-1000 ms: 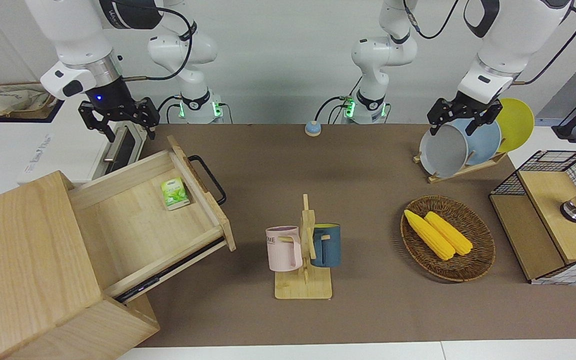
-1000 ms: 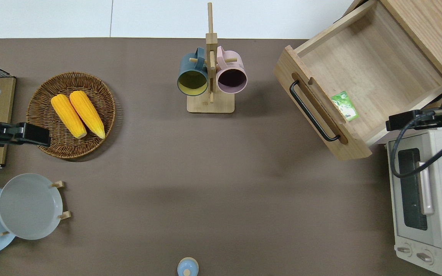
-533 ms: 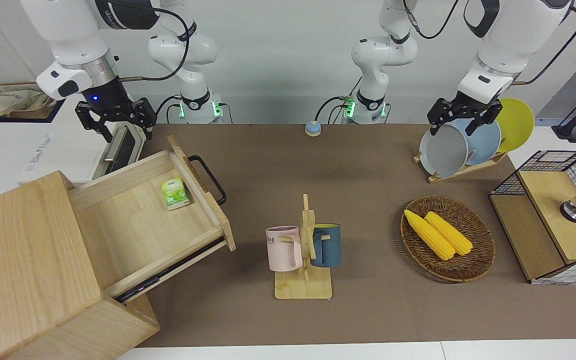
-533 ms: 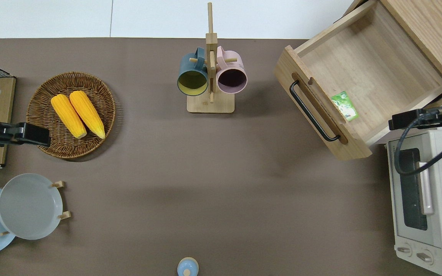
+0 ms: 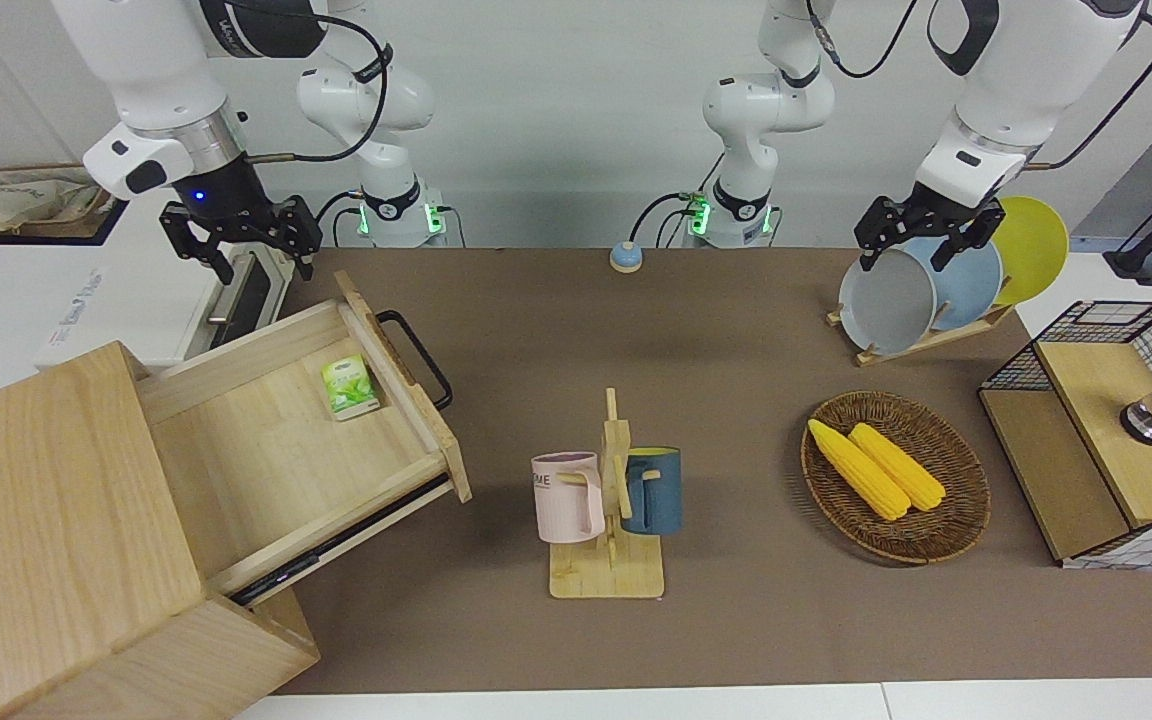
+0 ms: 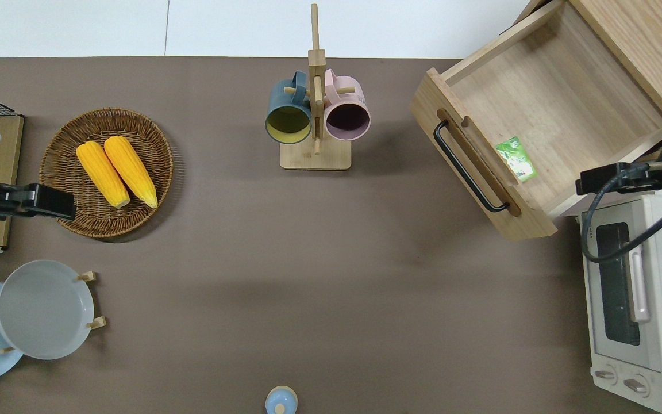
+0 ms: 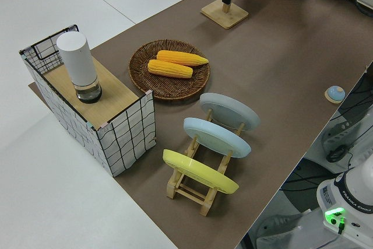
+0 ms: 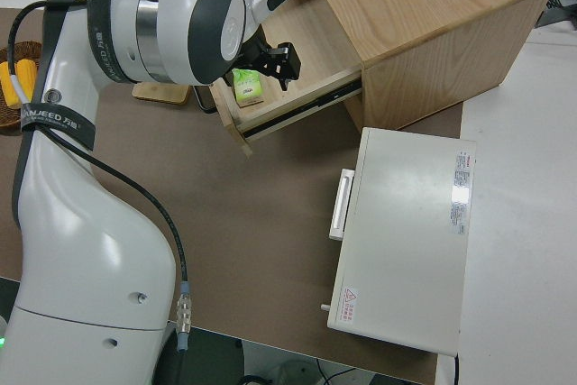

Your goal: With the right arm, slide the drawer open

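Observation:
The light-wood drawer (image 5: 266, 450) stands pulled far out of its cabinet (image 5: 46, 520), with its black bar handle (image 5: 418, 356) facing the table's middle. A small green packet (image 5: 349, 385) lies inside against the drawer front. My right gripper (image 5: 264, 270), with the blue light on its wrist, hangs open and empty in the air. In the overhead view it (image 6: 598, 178) is over the drawer's side rail beside the toaster oven, well clear of the handle (image 6: 470, 167). It also shows in the right side view (image 8: 281, 62). My left arm is parked, its gripper (image 5: 921, 245) open.
A white toaster oven (image 6: 635, 305) sits next to the drawer, nearer to the robots. A mug rack (image 5: 606, 500) with two mugs stands mid-table. A wicker basket (image 5: 966, 500) with corn, a plate rack (image 5: 926, 290) and a wire crate (image 5: 1106, 430) are toward the left arm's end.
My right gripper has stayed above the drawer's corner by the oven. The drawer stays open and has not moved. The left arm is still.

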Robot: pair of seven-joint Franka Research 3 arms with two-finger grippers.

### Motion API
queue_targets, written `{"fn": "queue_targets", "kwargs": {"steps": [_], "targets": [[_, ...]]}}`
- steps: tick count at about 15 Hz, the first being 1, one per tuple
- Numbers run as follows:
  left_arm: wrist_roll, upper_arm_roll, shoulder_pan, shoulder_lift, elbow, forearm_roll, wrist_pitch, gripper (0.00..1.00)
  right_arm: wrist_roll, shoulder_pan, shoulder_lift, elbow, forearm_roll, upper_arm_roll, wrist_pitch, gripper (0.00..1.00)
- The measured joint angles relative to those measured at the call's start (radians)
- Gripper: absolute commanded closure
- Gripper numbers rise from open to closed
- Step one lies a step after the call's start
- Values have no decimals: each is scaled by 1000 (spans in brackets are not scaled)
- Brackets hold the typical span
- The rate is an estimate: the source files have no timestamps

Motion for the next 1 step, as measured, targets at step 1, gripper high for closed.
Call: {"fn": "queue_targets", "kwargs": {"steps": [1], "targets": [[0, 0, 0, 0, 0, 0, 0, 7, 0, 0, 0, 0, -2, 0, -1, 13]]}}
